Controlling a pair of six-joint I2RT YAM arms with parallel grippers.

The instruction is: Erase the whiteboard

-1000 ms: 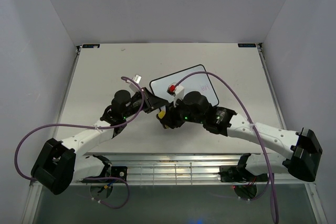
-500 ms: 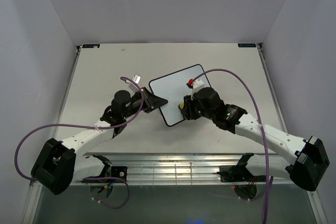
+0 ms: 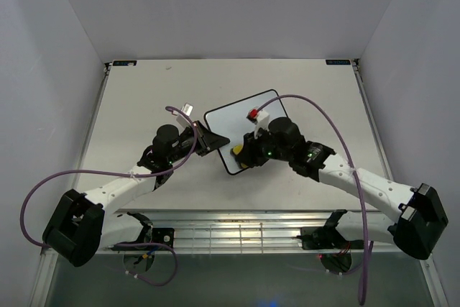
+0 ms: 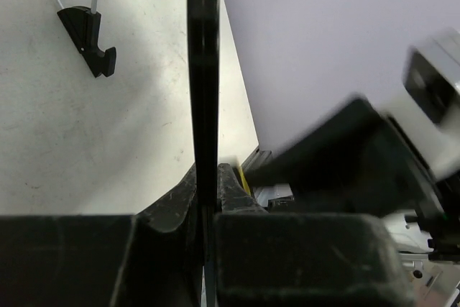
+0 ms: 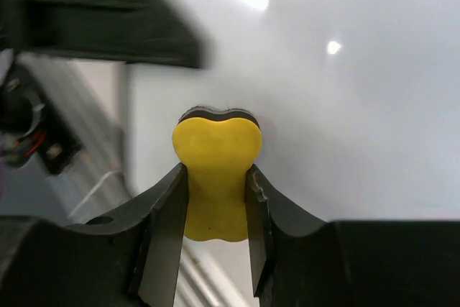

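The whiteboard (image 3: 233,120) is held tilted above the table's middle, its face white with no writing that I can see. My left gripper (image 3: 214,141) is shut on its black frame at the left edge; in the left wrist view the frame (image 4: 203,70) runs straight between the fingers, and the gripper (image 4: 205,186) pinches it. My right gripper (image 3: 243,153) is shut on the yellow eraser (image 3: 236,149) and presses it on the board's lower left part. In the right wrist view the eraser (image 5: 215,167) sits between the fingers of the gripper (image 5: 215,210), against the white face (image 5: 345,106).
The pale table (image 3: 136,98) is walled in by grey panels on three sides. A metal rail (image 3: 230,231) runs along the near edge. Purple cables (image 3: 320,116) arch over the arms. A black wire stand foot (image 4: 90,30) rests on the table beside the board.
My right gripper swept the eraser from the board's lower left corner to the right over its face, then part of the way back left. The left gripper kept its hold on the frame.
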